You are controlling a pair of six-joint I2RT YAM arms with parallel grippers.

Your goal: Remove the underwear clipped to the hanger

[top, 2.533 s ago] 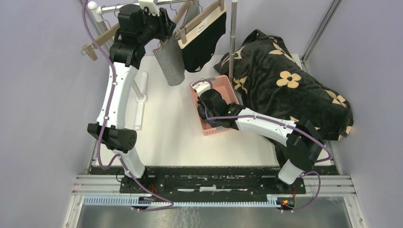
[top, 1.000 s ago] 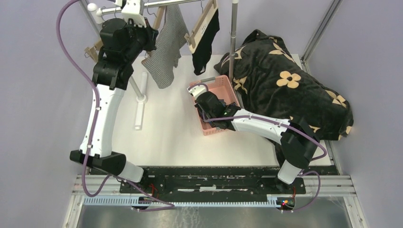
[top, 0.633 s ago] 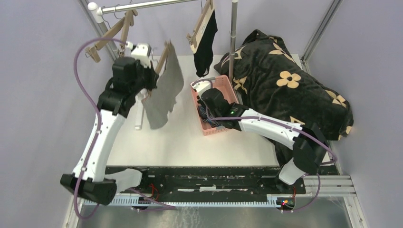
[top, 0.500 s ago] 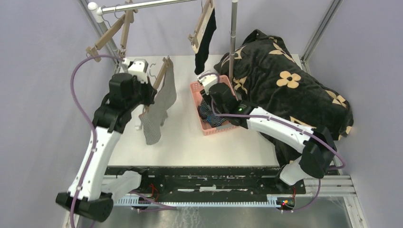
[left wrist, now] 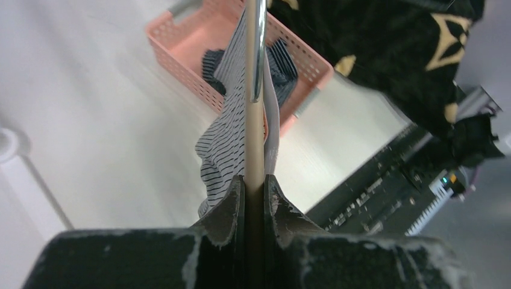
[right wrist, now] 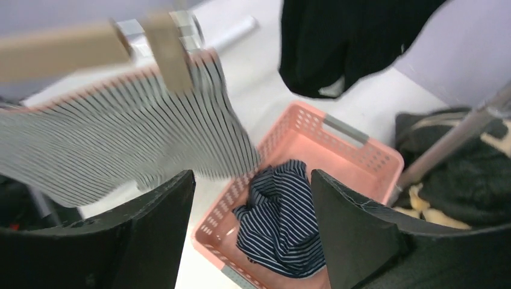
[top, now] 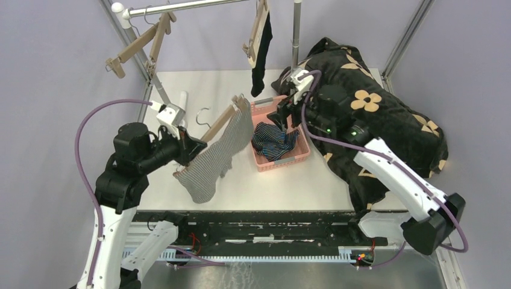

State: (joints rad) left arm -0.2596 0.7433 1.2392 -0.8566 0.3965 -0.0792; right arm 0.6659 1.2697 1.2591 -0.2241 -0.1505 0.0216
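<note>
Since a moment ago the left pincer (top: pixel 184 147) has pulled the wooden hanger (top: pixel 218 124) off the rail (top: pixel 181 6) and down beside the pink basket (top: pixel 266 165). The right pincer (top: pixel 285 115) has risen out of the basket.

From above, the hanger slants from near-left to far-right, with the grey striped shorts (top: pixel 214 162) drooping towards the counter (top: pixel 253 192). The navy striped shorts (top: pixel 274 139) lie crumpled in the basket, and the black shorts (top: pixel 259 66) hang at the rail.

The left wrist view shows that pincer clamped on the hanger's bar.

The right wrist view shows its fingers (right wrist: pixel 150 229) spread wide, holding nothing.
</note>
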